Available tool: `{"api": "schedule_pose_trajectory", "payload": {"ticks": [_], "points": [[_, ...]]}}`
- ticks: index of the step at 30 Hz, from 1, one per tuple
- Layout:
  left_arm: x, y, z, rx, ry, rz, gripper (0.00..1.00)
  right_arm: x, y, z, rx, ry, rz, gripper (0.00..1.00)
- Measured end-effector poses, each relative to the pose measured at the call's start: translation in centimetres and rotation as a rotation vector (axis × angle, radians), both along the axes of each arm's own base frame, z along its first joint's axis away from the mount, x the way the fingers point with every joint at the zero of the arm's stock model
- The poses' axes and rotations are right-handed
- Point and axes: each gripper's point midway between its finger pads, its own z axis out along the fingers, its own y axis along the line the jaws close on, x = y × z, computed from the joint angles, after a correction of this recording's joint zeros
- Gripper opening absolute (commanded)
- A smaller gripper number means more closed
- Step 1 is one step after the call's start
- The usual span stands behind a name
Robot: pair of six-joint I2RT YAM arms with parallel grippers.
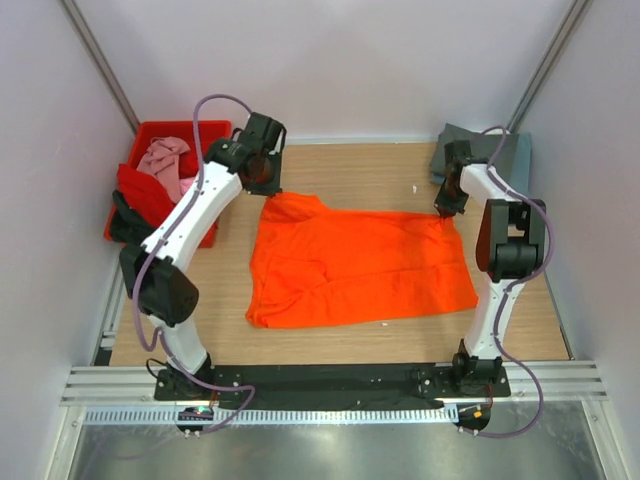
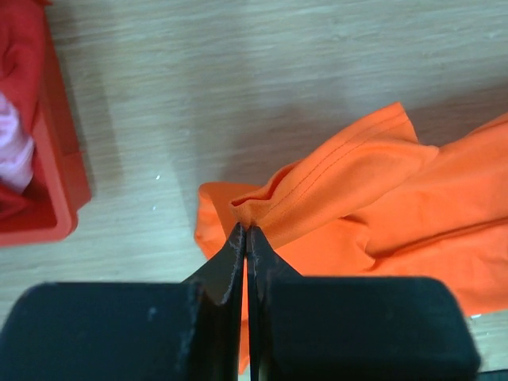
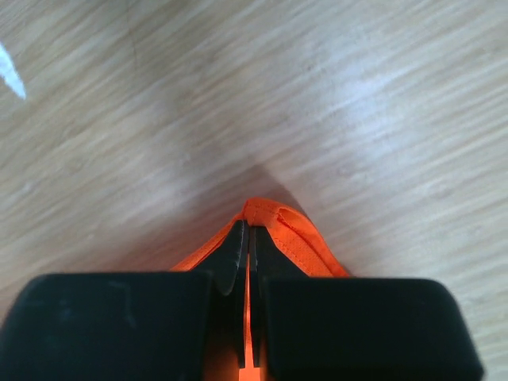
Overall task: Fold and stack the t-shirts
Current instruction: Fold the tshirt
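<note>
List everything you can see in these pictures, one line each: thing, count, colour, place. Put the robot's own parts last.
table: one, light wood, under everything.
orange t-shirt: one, bright orange, spread on the middle of the table.
crate: one, red, far left.
pink cloth: one, pink, in the crate.
red cloth: one, red, in the crate beside the pink.
grey cloth: count unclear, dark grey, far right corner.
left arm: one, white and black.
right arm: one, white and black.
left pincer: one, black, shut on the shirt's far left corner.
right pincer: one, black, shut on its far right corner.
</note>
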Motion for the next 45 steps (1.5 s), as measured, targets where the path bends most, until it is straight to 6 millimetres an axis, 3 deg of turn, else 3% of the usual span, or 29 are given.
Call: {"api": "schedule_pose_trajectory", "payload": {"ticks": [6, 11, 14, 17, 24, 32, 38, 45], "points": [[-2.7, 1.9, 0.9, 0.026, -0.032, 0.018, 0.00, -2.0, 0.3, 3.5, 0.008, -0.057, 0.006, 0.01], [-3.5, 2.5, -1.8, 0.089, 0.004, 0.022, 0.00, -3.1, 0.3, 6.5, 0.006, -0.126, 0.006, 0.01], [-3.5, 2.1, -3.1, 0.102, 0.007, 0.001, 0.00, -3.5, 0.4, 7.3, 0.010, -0.155, 0.009, 0.01], [-2.2, 1.2, -3.0, 0.093, -0.038, -0.018, 0.00, -3.4, 0.6, 7.4, 0.019, -0.170, 0.013, 0.01], [3.6, -1.3, -3.3, 0.113, -0.139, -0.071, 0.00, -2.0, 0.6, 7.6, 0.022, -0.204, 0.018, 0.01], [5.8, -2.1, -6.0, 0.174, -0.139, -0.135, 0.00, -0.7, 0.7, 7.9, 0.026, -0.219, 0.022, 0.01], [4.6, -1.9, -5.5, 0.181, -0.165, -0.157, 0.00, -1.5, 0.7, 7.1, 0.024, -0.203, 0.027, 0.01], [0.1, -1.5, -4.3, 0.220, -0.182, -0.181, 0.00, -4.2, -0.3, 5.7, -0.003, -0.151, 0.013, 0.01]]}}
